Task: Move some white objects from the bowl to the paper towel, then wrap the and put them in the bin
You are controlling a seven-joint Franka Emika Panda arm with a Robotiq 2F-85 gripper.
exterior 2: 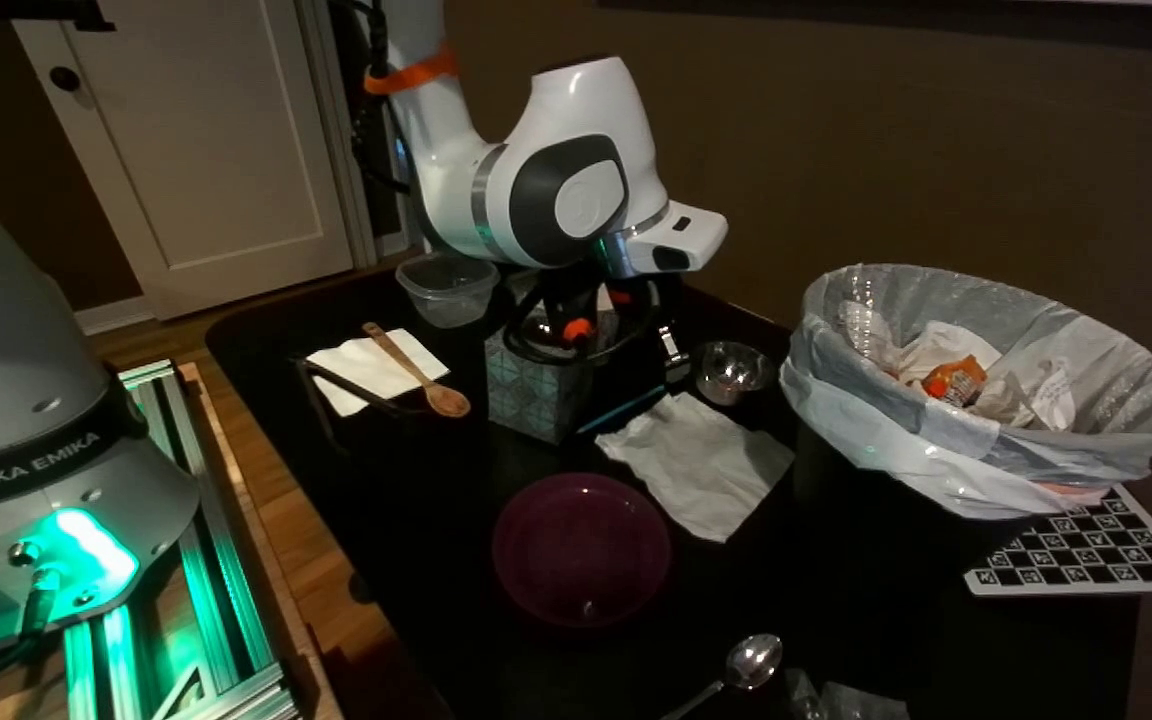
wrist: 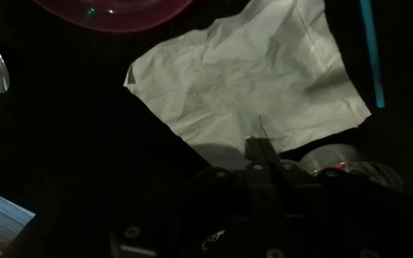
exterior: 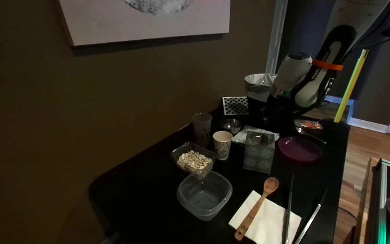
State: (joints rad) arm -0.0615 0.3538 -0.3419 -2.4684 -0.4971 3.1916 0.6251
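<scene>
Two dark fingers stand close together at the edge of the paper towel in the wrist view, so the gripper looks clenched; whether a little paper is between the tips, I cannot tell. This place is probably chosen for taking the sheet by its border, to fold or lift it. A small bowl is partly covered by the gripper, and its contents I cannot make out. The maroon dish is cut off at the top.

In an exterior view, the towel lies creased between the dish and the bin. The bin's nearness, I judge, makes the way for a wrapped bundle short. Its liner hangs over the rim, perhaps so that the bag does not slip. The dark body melts into the dark table, so where it stands is uncertain.

In an exterior view, the patterned box hides part of the towel, and the gripper is lost in shadow below the arm. Pale seeds are in a plastic tub; if these are the white objects, I cannot say.
</scene>
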